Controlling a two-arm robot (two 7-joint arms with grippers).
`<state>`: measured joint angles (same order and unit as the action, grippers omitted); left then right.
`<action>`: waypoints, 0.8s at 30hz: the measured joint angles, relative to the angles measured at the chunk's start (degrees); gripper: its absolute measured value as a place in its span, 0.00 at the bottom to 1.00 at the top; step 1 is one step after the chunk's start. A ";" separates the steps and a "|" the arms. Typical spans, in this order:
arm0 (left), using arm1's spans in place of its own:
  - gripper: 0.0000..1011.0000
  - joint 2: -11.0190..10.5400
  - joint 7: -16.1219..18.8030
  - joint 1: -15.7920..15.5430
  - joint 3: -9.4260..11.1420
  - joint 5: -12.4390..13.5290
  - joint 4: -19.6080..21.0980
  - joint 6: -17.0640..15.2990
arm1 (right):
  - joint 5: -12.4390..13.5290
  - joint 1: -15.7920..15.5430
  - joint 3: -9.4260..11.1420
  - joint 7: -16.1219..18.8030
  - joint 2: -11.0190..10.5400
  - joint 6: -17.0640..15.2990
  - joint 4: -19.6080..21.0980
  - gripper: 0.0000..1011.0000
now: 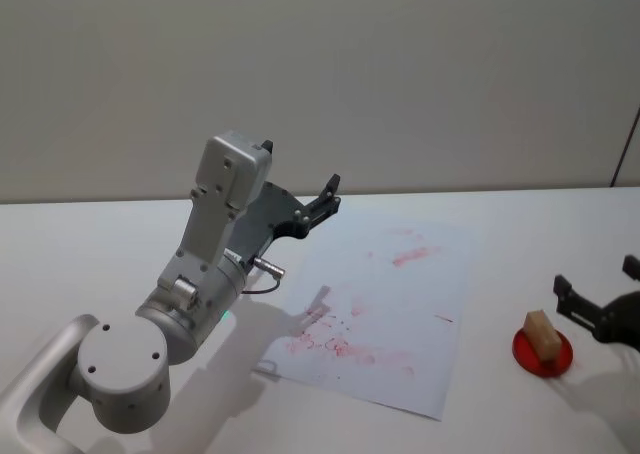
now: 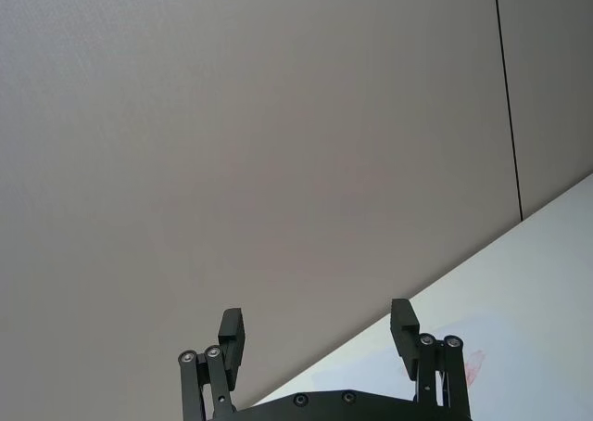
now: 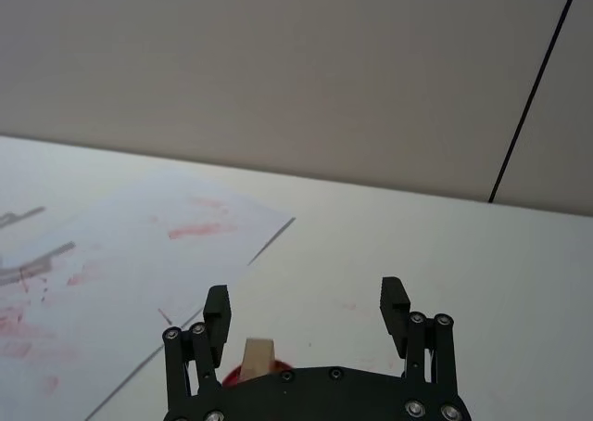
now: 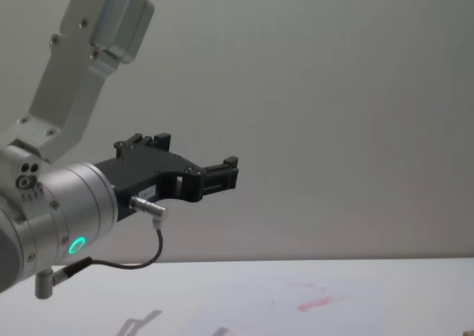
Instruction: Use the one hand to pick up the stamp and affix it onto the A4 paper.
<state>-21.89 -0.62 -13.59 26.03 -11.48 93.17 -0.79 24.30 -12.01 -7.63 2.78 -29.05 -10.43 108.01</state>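
Note:
The stamp [image 1: 542,333], a small tan wooden block, stands on a round red ink pad [image 1: 543,354] at the table's right. My right gripper [image 1: 597,275] hovers just to its right, open and holding nothing. In the right wrist view the stamp [image 3: 258,355] shows near the gripper's base, closer to one finger, with the right gripper [image 3: 306,300] spread wide above it. The A4 paper [image 1: 385,304] lies flat in the middle with red smudges. My left gripper [image 1: 326,196] hangs open in the air over the paper's far left corner.
The silver left arm [image 1: 190,294] with its green light rises from the near left and casts a shadow on the paper's left edge. Bare white table [image 1: 520,234] lies between paper and ink pad. A plain wall stands behind.

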 joint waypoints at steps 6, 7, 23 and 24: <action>0.99 0.00 0.00 0.00 0.00 0.00 0.00 0.00 | 0.13 -1.18 0.20 1.12 -1.27 -3.43 0.68 0.99; 0.99 0.00 0.00 0.00 0.00 0.00 0.00 0.00 | 0.10 -1.28 0.20 1.27 -1.39 -3.83 0.76 0.99; 0.99 0.00 0.00 0.00 0.00 0.00 0.00 0.00 | -3.28 -0.34 -1.43 3.48 -0.69 -10.98 -0.09 0.99; 0.99 0.00 0.00 0.00 0.00 0.00 0.00 0.00 | -3.28 -0.34 -1.43 3.48 -0.69 -10.98 -0.09 0.99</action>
<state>-21.89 -0.63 -13.59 26.02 -11.48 93.17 -0.80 21.01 -12.35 -9.06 6.26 -29.74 -21.42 107.93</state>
